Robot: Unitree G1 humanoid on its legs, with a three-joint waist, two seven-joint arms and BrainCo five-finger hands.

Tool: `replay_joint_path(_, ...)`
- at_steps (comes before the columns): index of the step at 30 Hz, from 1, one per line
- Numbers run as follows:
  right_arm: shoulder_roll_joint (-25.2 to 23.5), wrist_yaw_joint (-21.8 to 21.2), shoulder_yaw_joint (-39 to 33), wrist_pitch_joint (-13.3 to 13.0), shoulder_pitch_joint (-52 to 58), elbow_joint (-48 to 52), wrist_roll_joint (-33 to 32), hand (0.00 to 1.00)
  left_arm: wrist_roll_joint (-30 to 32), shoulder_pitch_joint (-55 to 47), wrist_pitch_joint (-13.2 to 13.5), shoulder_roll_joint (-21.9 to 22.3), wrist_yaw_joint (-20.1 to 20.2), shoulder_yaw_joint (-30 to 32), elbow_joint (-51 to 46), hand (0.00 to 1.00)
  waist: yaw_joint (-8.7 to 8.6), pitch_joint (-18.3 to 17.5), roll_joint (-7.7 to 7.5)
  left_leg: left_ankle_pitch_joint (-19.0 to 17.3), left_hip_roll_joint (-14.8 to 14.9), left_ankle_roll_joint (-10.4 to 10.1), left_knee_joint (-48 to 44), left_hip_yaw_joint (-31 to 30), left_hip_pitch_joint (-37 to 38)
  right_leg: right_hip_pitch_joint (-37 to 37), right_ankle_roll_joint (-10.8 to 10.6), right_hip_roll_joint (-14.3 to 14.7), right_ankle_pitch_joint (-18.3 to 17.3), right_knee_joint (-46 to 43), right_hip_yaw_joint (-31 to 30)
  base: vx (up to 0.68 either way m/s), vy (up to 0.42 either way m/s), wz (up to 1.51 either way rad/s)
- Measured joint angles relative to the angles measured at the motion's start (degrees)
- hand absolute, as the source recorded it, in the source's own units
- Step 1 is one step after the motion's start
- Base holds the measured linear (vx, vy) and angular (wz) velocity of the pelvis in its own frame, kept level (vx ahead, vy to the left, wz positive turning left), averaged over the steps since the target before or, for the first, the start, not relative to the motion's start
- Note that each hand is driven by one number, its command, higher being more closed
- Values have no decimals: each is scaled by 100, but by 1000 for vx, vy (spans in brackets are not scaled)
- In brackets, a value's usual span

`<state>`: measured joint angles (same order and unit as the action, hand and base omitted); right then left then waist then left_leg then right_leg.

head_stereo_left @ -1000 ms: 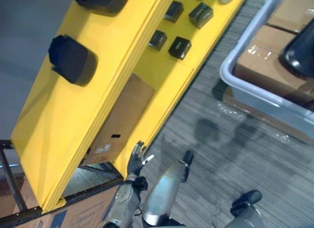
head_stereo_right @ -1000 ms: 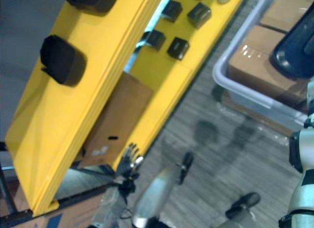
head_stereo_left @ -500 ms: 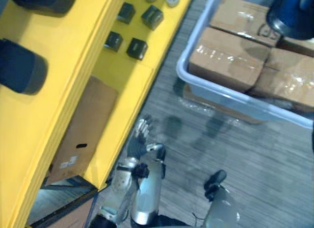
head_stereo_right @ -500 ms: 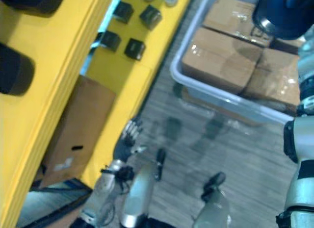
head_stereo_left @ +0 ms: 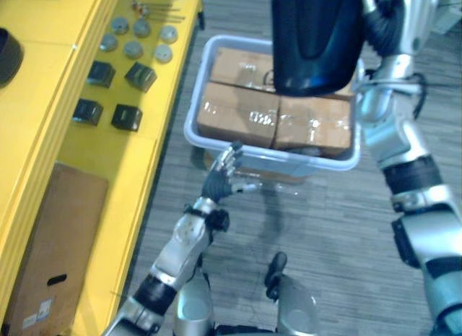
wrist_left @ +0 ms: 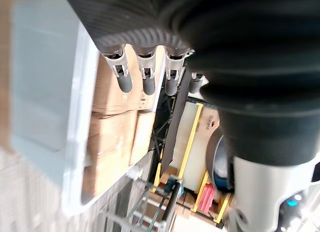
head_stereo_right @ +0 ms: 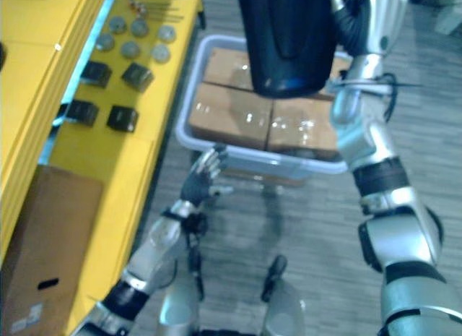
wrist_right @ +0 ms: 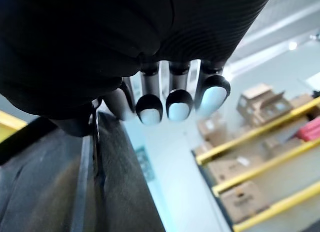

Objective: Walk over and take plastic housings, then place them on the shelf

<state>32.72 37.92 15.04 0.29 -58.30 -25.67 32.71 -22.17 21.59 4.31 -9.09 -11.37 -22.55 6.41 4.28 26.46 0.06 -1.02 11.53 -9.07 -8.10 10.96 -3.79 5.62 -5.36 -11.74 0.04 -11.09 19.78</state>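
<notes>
dark plastic housing (head_stereo_left: 314, 36) clasped in the raised right hand (head_stereo_left: 408, 22).

Count, as we see it:

- Plastic housing (head_stereo_left: 314, 40), large and dark: one. A dark rounded edge (head_stereo_left: 6, 56) at the shelf's far left is cut off, and we cannot say whether it is a second.
- Small black blocks (head_stereo_left: 100, 74) on the yellow shelf (head_stereo_left: 159, 108): four, in two pairs.
- Grey round discs (head_stereo_left: 132, 48): six.
- Thin pins (head_stereo_left: 162, 16) past the discs: too small for us to count.
- Grey tub (head_stereo_right: 245, 159): one.
- Cardboard boxes (head_stereo_right: 227, 112) in the tub: three plain, a fourth partly hidden behind the housing.
- Flat carton (head_stereo_left: 50, 256) on the lower level: one.
</notes>
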Motion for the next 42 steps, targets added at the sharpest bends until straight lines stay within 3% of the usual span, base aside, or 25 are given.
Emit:
replay_joint_path(4,-513,-128,-20,-182,397,172,244,100,-253,295,21,351,-969,401,594,0,-94,-413,-45,21,82,-34,86,209,92,-15,27,123,130,198,-136,-30,-9,-22)
replay_joint_path(9,-653,-224,22,-183,530,226,448,100,-506,316,282,516,-1424,510,608,0,-136,-579,-126,92,117,-68,199,223,267,-178,78,232,231,351,-145,-61,-11,-4)
replay_joint_path(11,-794,-227,53,-182,645,226,520,100,-503,322,357,567,-1604,595,609,0,-136,-714,-239,148,138,-69,282,254,263,-178,103,290,355,511,-156,-94,-12,-8)
replay_joint_path(17,-807,-249,294,-187,653,225,634,100,-677,328,445,590,-1646,616,610,0,-120,-746,-293,270,83,-21,390,307,269,-220,95,292,572,740,-168,-90,7,-2)
replay_joint_path(25,-867,-332,324,-187,924,70,655,100,-954,444,553,754,-1426,548,500,0,-46,-943,-447,397,-33,23,562,219,274,-383,50,283,809,1106,-71,-26,9,6)
replay_joint_path(31,-919,-434,553,-195,925,-81,756,100,-1131,515,553,748,-1200,472,256,0,-24,-951,-460,400,-47,26,563,204,275,-434,54,284,860,1186,-59,0,3,1)
replay_joint_path(42,-1137,-435,777,-527,920,-289,747,100,-1050,559,366,751,-1280,316,104,0,4,-952,-461,399,-50,27,561,187,273,-457,53,288,866,1216,-33,-1,3,1)
